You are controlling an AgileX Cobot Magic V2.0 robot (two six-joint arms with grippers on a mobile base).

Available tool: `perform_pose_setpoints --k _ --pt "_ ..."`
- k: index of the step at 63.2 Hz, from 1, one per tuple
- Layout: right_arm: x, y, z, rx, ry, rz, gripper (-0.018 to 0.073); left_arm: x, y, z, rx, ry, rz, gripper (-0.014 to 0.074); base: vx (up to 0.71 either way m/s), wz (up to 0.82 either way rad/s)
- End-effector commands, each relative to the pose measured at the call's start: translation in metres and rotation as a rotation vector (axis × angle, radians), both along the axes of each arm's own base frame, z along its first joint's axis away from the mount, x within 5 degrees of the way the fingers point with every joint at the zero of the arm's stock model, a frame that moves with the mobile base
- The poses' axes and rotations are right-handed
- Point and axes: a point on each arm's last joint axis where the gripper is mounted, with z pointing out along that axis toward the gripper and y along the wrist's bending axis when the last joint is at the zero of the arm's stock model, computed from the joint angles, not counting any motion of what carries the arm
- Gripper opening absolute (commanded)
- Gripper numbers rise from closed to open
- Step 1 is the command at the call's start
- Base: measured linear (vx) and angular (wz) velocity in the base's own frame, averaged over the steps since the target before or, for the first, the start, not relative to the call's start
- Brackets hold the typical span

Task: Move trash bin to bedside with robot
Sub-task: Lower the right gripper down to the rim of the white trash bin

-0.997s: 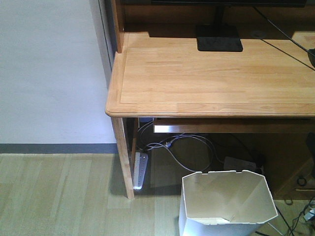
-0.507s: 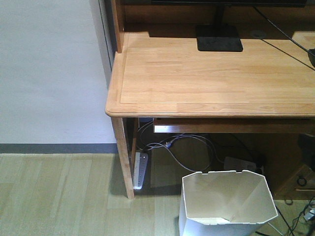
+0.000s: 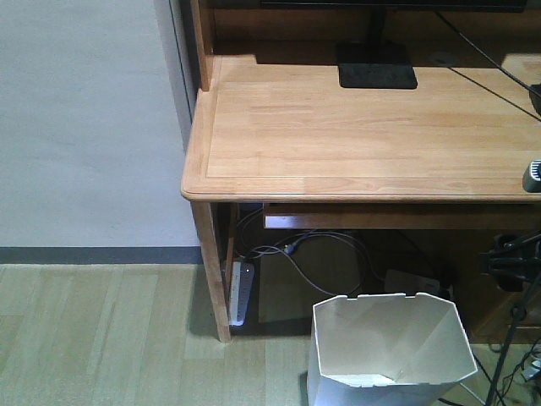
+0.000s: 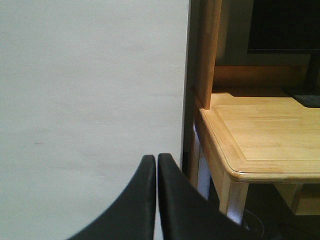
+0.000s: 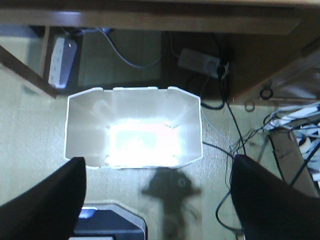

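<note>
The white faceted trash bin [image 3: 389, 338] stands on the floor in front of the desk, its rim open upward. From above, the right wrist view shows its pale inside wall [image 5: 90, 125] and brightly lit bottom. My right gripper [image 5: 157, 162] hangs open above the floor just short of the bin's near rim, nothing between its black fingers. In the front view the thin black right arm [image 3: 511, 262] shows at the right edge, beside the bin. My left gripper [image 4: 156, 157] is shut and empty, facing a white wall. The bedside is out of view.
A light wooden desk [image 3: 338, 127] with a black monitor stand [image 3: 376, 68] stands over the bin's far side. A power strip [image 3: 241, 292], an adapter [image 5: 200, 60] and tangled cables [image 5: 290, 125] lie under and right of it. The robot base [image 5: 107, 222] is near the bin.
The right arm has come into the front view at the right edge, beside the bin. The bin and the desk have not moved.
</note>
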Motion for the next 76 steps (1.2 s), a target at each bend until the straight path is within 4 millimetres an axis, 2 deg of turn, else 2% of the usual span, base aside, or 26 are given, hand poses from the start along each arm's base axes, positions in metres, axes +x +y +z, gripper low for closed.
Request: perform_pose_setpoints --k 1,14,26,33,47,59,64,65,76 --pt "0.013 -0.009 0.006 -0.009 -0.051 -0.036 0.0552 0.001 0.000 -0.002 -0.012 -0.059 -0.001 -0.0006 0.00 0.00" --pt "0.031 -0.027 -0.006 0.036 0.019 -0.079 0.0552 0.001 0.000 -0.002 -0.012 -0.059 -0.001 -0.0006 0.00 0.00" --pt "0.052 -0.056 -0.032 0.115 0.140 -0.170 0.0552 0.001 0.000 -0.002 -0.012 -0.059 -0.001 -0.0006 0.00 0.00" --pt "0.063 -0.074 -0.047 0.141 0.155 -0.239 0.0552 0.001 0.000 -0.002 -0.012 -0.059 -0.001 -0.0006 0.00 0.00" --pt "0.083 -0.087 -0.079 0.041 0.137 -0.134 0.0552 0.001 0.000 -0.002 -0.012 -0.059 -0.001 -0.0006 0.00 0.00" --pt "0.097 -0.094 -0.126 0.019 0.178 -0.110 0.0552 0.001 0.000 -0.002 -0.012 -0.059 -0.001 -0.0006 0.00 0.00" --pt "0.102 -0.097 -0.149 0.020 0.215 -0.098 0.0552 0.001 0.000 -0.002 -0.012 -0.059 -0.001 -0.0006 0.00 0.00" --pt "0.106 -0.098 -0.162 0.023 0.246 -0.082 0.0552 0.001 0.000 -0.002 -0.012 -0.059 -0.001 -0.0006 0.00 0.00" --pt "0.118 -0.102 -0.210 0.058 0.373 -0.048 0.0552 0.001 0.000 -0.002 -0.012 -0.059 -0.001 -0.0006 0.00 0.00"
